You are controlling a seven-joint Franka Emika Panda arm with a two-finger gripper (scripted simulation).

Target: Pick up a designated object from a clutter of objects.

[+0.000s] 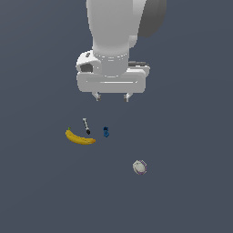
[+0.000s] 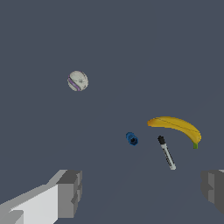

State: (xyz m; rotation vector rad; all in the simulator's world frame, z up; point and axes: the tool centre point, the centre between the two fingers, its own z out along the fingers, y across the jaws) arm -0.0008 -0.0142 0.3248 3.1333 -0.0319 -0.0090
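Gripper (image 1: pixel 111 97) was held spread and empty above the clutter.
Banana (image 1: pixel 80 138) was seen beside the tool (image 1: pixel 86 126); its green tip was shown best by the wrist view.

The curved yellow banana (image 1: pixel 80 138) (image 2: pixel 176 126) lies flat beside the black-and-silver tool (image 1: pixel 86 125) (image 2: pixel 166 152), untouched.

Tool (image 1: pixel 86 126) just beside banana (image 1: pixel 80 138) (elsewhere open)
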